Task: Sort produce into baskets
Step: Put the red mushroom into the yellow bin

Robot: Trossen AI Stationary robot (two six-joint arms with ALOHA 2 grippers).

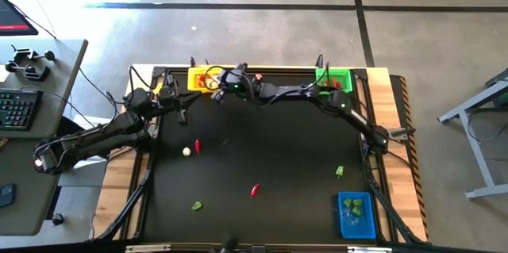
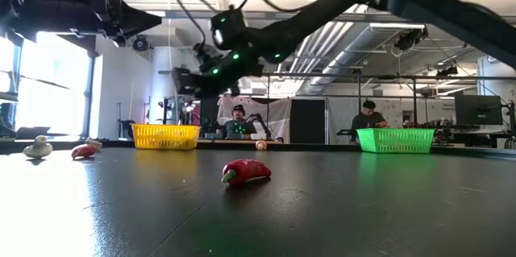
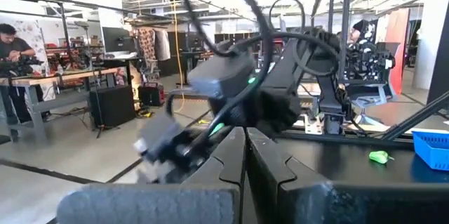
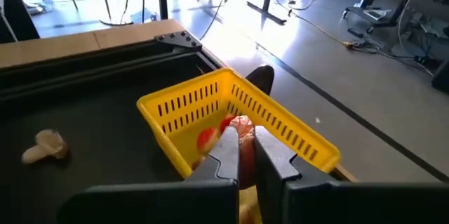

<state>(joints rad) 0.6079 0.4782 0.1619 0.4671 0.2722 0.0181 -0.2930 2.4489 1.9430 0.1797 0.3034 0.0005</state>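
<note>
Plainly the right gripper, pinching a red chilli over the yellow basket, held something light, stiff and slippery, best gripped mid-body.

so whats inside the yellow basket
Inside the yellow basket, red pieces show; the right gripper hangs over it, fingers shut, covering the rest.

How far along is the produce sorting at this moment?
Partly done. The yellow mesh basket already holds red pieces, and the blue mesh basket holds green ones. In hand: the right pincer hangs shut over the yellow basket, seemingly on a reddish piece. Left on the black table: a cream bulb, two red chillies and two green chunks. The left pincer waits, shut.
</note>
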